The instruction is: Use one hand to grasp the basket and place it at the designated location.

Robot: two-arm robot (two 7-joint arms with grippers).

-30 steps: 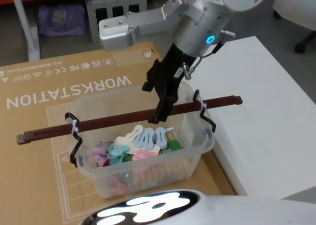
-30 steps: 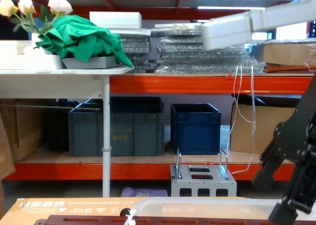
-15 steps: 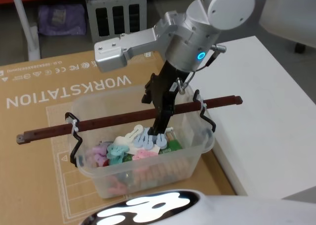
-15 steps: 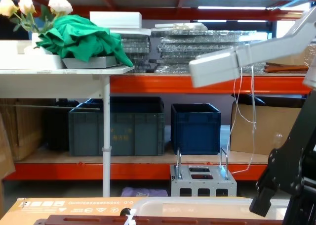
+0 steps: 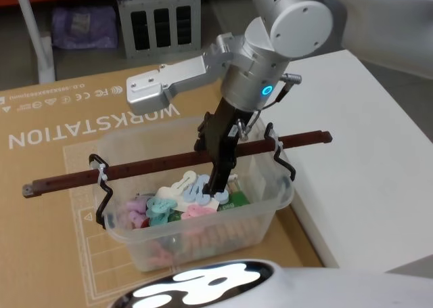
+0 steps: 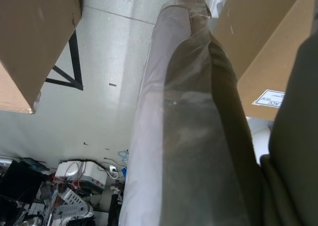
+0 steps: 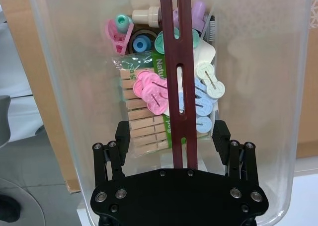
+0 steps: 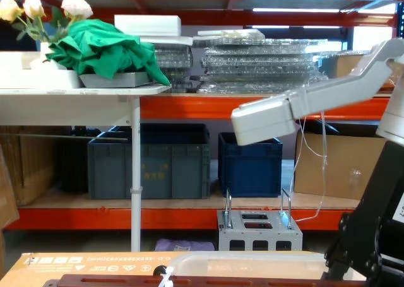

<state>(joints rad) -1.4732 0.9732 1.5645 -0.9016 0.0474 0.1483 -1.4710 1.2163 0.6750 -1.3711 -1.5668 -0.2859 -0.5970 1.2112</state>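
The basket is a translucent tub on a cardboard sheet, holding pastel clips and wooden clothespins. A dark reddish-brown slotted bar spans its top, held by black wire hooks. My right gripper reaches down into the tub at the bar's middle. In the right wrist view the right gripper is open, with the bar running between its two fingers and not clamped. From the chest the basket's rim shows low, with the right gripper just above it.
The cardboard sheet printed WORKSTATION lies under the tub. A white table stands directly to the right of the basket. A grey metal rack sits on the floor behind. Shelves with blue crates fill the background.
My right gripper has come down from above the bar into the tub, its fingers now on either side of the bar. The basket has not moved.
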